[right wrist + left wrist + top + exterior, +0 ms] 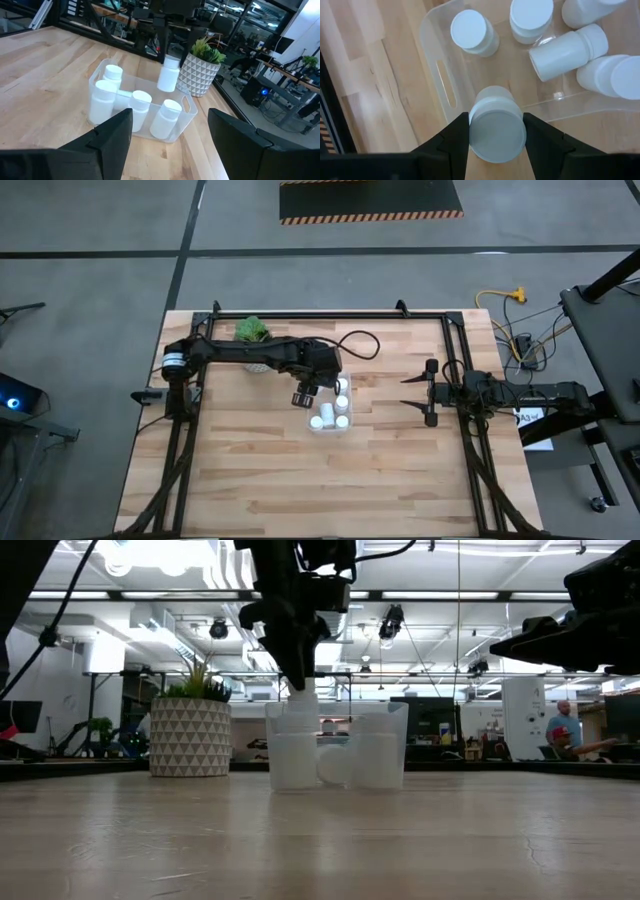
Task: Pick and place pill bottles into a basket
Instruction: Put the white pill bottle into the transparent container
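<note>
The basket (436, 75), a clear low bin, sits mid-table with several white pill bottles in it. Some stand upright (470, 31) and one lies on its side (567, 47). My left gripper (497, 137) is shut on another pill bottle (169, 76), which hangs just above the basket's rim on the side toward the table's left (305, 396). My right gripper (170, 145) stands open at the table's right edge (412, 392), away from everything. My left gripper pinches the bottle's round cap (476, 131) between its two fingers, one on each side. The fingers come steeply from above. The bottle hangs upright below them, cap up, lifted clear over the basket's wall (300, 700).
A green plant in a white patterned pot (190, 735) stands behind the basket, toward the table's far left (252, 332). Black frame rails run along the table's left, far and right sides. Bare wood lies toward the near edge.
</note>
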`<move>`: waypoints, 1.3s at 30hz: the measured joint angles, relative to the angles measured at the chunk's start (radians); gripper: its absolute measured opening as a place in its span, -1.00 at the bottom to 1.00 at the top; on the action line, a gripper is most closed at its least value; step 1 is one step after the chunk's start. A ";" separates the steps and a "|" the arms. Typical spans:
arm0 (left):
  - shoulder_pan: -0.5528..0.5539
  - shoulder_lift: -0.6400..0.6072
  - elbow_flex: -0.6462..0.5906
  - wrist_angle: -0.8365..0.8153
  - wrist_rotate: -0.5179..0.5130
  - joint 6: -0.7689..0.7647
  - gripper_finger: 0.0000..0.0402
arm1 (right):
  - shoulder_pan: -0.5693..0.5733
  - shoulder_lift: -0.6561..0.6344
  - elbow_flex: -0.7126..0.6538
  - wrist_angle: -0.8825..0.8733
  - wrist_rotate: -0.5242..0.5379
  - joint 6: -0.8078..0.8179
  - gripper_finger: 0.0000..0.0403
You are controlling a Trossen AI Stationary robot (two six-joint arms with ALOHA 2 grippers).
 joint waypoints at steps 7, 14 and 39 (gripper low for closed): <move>0.005 0.000 -0.002 0.001 0.000 0.000 -0.28 | 0.000 0.000 0.000 0.000 0.000 0.000 0.24; 0.005 0.000 -0.003 0.019 0.000 -0.009 -0.28 | 0.000 0.000 0.000 0.000 0.000 0.000 0.24; 0.039 0.001 -0.004 0.017 0.122 -0.043 -0.28 | 0.000 0.000 0.000 0.000 0.000 0.000 0.24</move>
